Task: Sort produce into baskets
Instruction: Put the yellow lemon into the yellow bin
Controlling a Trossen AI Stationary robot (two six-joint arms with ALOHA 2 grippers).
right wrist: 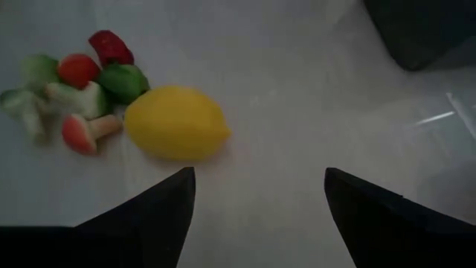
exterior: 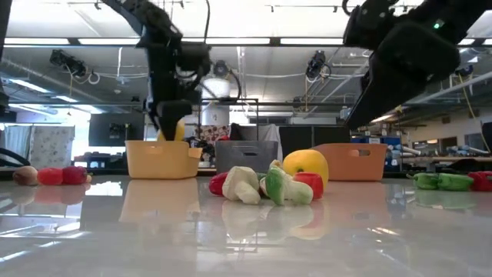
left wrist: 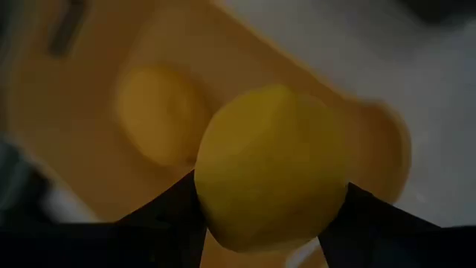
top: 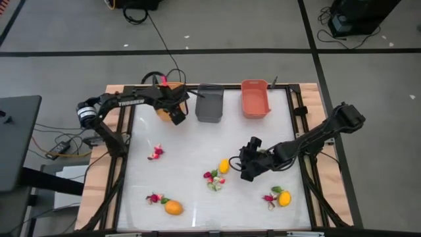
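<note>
Baskets: three in a row along the 12 o'clock edge of the white table (top: 191, 151).
- Yellow-orange basket (exterior: 161, 159), leftmost of the row. Largely covered from above by the left arm. The left wrist view shows one rounded yellow-orange fruit (left wrist: 158, 115) lying inside it.
- Dark grey basket (top: 209, 103), middle. No contents can be made out.
- Salmon-coral basket (top: 255, 99), rightmost. Interior appears bare from above.

Left claw (top: 172, 110): over the yellow-orange basket, gripping a yellow lemon-like fruit (left wrist: 271, 167) between its fingers. The fruit is smooth, rounded and bright yellow. It hangs above the basket's interior.

Right claw (top: 245, 164): spread wide, holding nothing, low over the table at about 3 o'clock of centre. Another yellow lemon (right wrist: 176, 123) lies just ahead of it.

Loose produce on the table:
- Centre cluster (top: 213, 179), touching the lemon at its 7 o'clock side: red, green and pale pieces, one shaped like a small mushroom (right wrist: 83, 132).
- Small cluster of red and pale pieces, toward 9 o'clock.
- Orange fruit (top: 173, 208) with a small red-and-green bit (top: 155, 198) beside it, at 7 o'clock.
- Yellow-orange fruit (top: 284, 198) with green and red bits (top: 270, 198), at 5 o'clock.

Hard to make out: the small pieces of each cluster blur together from above. The low view cuts off the pieces at its right edge. The yellow-orange basket's far end is hidden behind the held fruit.
</note>
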